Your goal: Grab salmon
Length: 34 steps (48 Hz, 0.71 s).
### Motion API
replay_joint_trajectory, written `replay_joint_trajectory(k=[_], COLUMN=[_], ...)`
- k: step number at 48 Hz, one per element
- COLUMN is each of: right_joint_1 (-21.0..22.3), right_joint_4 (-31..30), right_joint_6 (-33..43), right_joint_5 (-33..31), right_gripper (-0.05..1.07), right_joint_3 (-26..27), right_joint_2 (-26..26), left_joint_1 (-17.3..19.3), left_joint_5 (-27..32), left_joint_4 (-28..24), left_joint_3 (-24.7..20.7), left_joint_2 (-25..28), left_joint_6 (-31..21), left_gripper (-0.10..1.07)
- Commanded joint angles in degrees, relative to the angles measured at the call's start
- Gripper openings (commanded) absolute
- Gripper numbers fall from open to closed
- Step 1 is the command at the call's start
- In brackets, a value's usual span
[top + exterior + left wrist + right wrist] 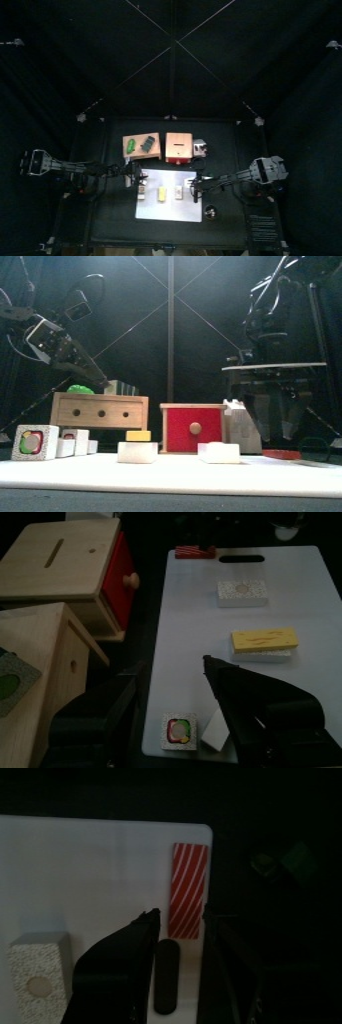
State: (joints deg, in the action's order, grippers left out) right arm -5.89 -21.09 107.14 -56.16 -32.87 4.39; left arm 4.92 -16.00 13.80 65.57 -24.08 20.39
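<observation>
My right wrist cam shows it best: my right gripper (181, 933) hangs with jaws spread, nothing in them, and the salmon (189, 886), a red-and-white striped strip, lies just past the tips at the white board's (80, 868) edge. From the front the salmon (282, 454) is barely a red sliver, I think. My left wrist cam shows the yellow-topped block (265, 642) near my left gripper (254, 707); can't tell that one's jaw state. Red-fronted wooden box (195, 428) sits beyond.
</observation>
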Motion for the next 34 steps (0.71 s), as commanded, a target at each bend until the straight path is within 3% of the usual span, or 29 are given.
replay_joint_trajectory(k=[1, 15, 34], right_joint_1=[1.3, 2.7, 2.7], right_joint_4=[0.1, -0.1, -0.8], right_joint_6=[0.2, 0.1, 0.0], right_joint_5=[2.2, 6.5, 6.7], right_gripper=[0.78, 0.78, 0.78], right_joint_3=[-1.0, -2.3, -2.3], right_joint_2=[-2.1, -1.3, -2.6], left_joint_1=[0.0, 0.0, 0.1], left_joint_5=[-0.5, -0.5, -0.5], left_joint_4=[0.0, 0.0, 0.0], left_joint_3=[-0.7, -0.5, -0.7], left_joint_2=[-0.3, -0.3, -0.3], left_joint_6=[-0.1, 0.0, 0.0], left_gripper=[0.87, 0.87, 0.87])
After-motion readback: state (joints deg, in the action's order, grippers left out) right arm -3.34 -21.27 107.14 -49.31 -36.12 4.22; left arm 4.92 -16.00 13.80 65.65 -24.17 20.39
